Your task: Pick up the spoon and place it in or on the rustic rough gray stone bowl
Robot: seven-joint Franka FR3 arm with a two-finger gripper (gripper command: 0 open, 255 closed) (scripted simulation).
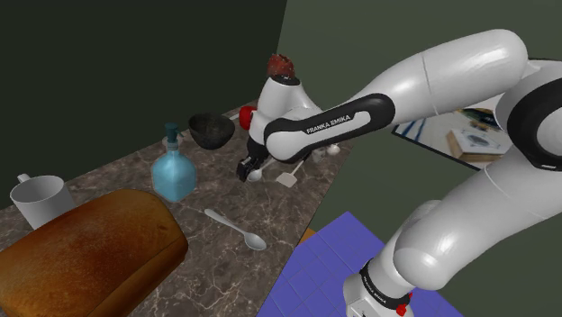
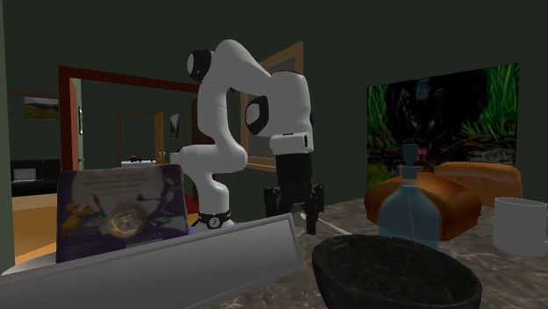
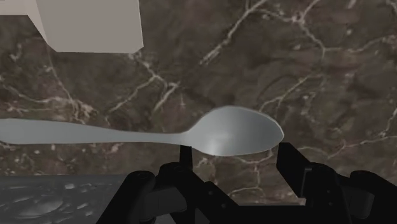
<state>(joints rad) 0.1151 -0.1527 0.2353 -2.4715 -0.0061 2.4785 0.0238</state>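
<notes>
The spoon lies flat on the tabletop, under the hand, between the bowl and the white spatula, its handle aimed away from the blue bottle. The bowl sits upright by the wall, a short way from the spoon, with the bottle not between them, so from where I stand the carry looks like it need not clear that bottle. Nothing is lifted yet. The arm arches high from its base, the forearm slopes down, and the hand points at the tabletop, hanging clear above the spoon's scoop. The fingers stand wide apart and grip nothing; in the wrist view the scoop spans the gap between them, untouched. They line up along the spoon, not across it, so I'd guess a wrist turn comes before any descent.
</notes>
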